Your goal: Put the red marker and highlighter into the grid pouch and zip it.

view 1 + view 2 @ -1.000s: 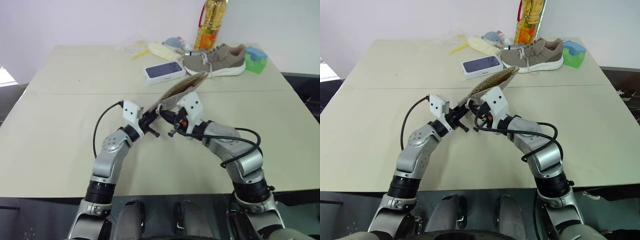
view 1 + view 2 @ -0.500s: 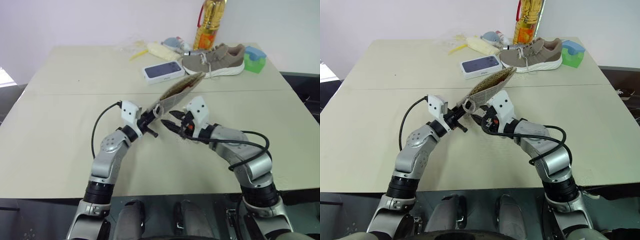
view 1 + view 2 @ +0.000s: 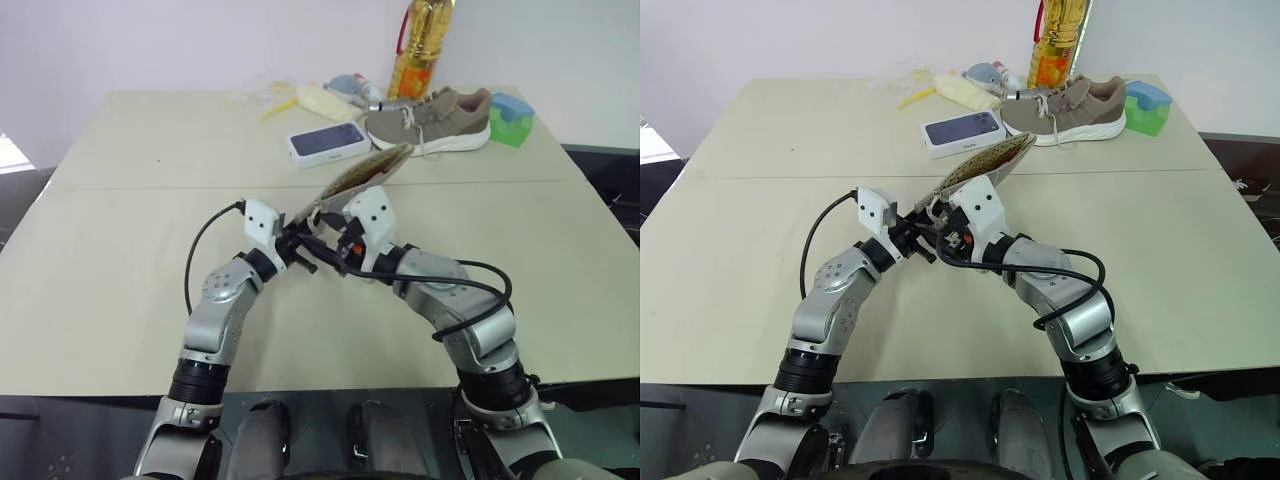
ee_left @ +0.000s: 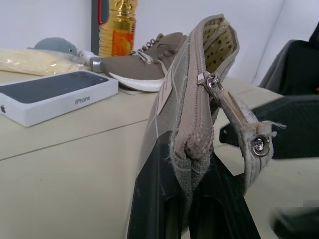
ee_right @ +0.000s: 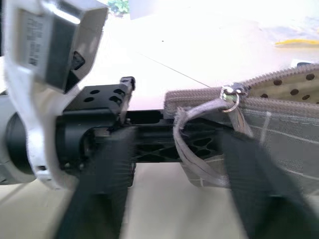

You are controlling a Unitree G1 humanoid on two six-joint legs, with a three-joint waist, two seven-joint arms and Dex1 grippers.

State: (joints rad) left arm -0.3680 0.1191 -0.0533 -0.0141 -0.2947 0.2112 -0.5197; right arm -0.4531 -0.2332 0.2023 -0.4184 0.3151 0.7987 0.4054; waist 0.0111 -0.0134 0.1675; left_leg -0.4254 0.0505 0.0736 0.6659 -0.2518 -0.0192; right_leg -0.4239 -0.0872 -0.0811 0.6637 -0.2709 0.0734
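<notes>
Right now we see the left gripper (image 3: pixel 303 243) clamped tight on the near corner of the grid pouch (image 3: pixel 362 176), holding it up off the surface (image 3: pixel 120 250) so it slants away toward the far side. In the left wrist view the black fingers (image 4: pixel 164 199) pinch the pouch's end (image 4: pixel 192 144), the zipper slider (image 4: pixel 207 79) sits partway along, and beyond it the mouth gapes, showing a dotted lining (image 4: pixel 219 40). A fabric pull strap (image 4: pixel 249 144) hangs from the slider.

We see the right gripper (image 3: pixel 328 247) right beside the left one at the pouch's near end, fingers partly apart. In the right wrist view its blurred fingers (image 5: pixel 99 194) straddle the strap (image 5: pixel 192 149) and ring (image 5: pixel 230 93); whether they touch it we cannot tell.

Red marker and highlighter: we cannot make them out.

At the far edge of the surface sit a phone box (image 3: pixel 327 140), a shoe (image 3: pixel 430 118), an oil bottle (image 3: pixel 418 50), a green-and-blue block (image 3: pixel 512 118) and a pale yellow bag (image 3: pixel 320 100).
</notes>
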